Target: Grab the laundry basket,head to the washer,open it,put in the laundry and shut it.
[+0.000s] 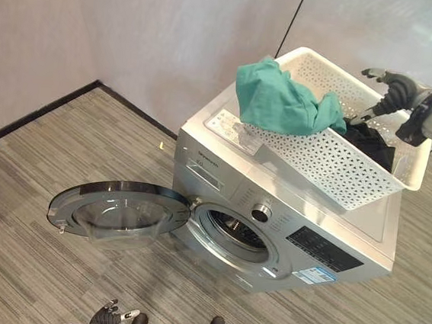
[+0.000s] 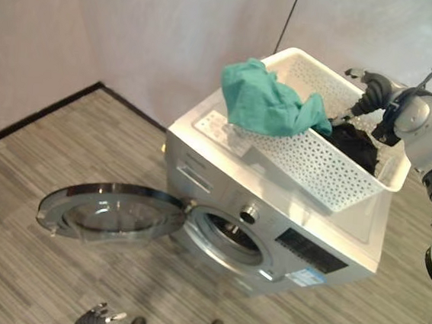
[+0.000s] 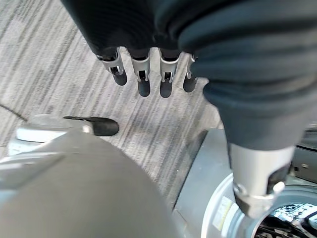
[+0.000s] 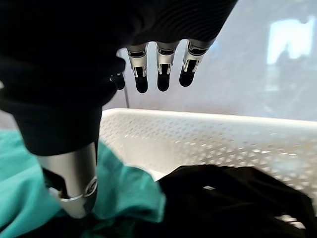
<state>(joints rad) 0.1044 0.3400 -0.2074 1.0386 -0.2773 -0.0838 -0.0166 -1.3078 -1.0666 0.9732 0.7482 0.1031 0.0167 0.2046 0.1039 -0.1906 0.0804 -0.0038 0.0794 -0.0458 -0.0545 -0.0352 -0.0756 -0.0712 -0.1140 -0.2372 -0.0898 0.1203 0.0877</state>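
Overhead, right robot hand (image 2: 376,89), fingers relaxed, hovers above perforated white basket (image 1: 331,161) holding crumpled teal cloth (image 1: 283,103), seemingly untouched.

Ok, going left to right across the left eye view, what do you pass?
Round grey washer door swung open → round washer drum opening → teal cloth draped over the white perforated laundry basket's rim → black garment inside the basket → right hand.
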